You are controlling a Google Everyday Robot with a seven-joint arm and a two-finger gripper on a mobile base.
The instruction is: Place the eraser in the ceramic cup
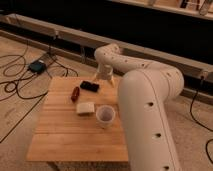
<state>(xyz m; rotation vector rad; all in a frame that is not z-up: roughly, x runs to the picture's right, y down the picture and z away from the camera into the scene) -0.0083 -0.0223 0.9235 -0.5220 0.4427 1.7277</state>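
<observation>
Hovering over the far edge of the bench (pixel 75 135), the gripper (pixel 104 78) has its fingers released and empty. The eraser (pixel 89 86) lies just beside it at 8 o'clock, long axis roughly 10-to-4. The ceramic cup (pixel 105 115) stands at 6 o'clock.

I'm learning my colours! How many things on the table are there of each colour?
Black: 1, the eraser
Red-brown: 1, the oblong thing
Beige: 1, the block
White: 1, the cup
Total: 4 on the table
The gripper hangs over the table's far edge, beside the eraser; not counted.
</observation>
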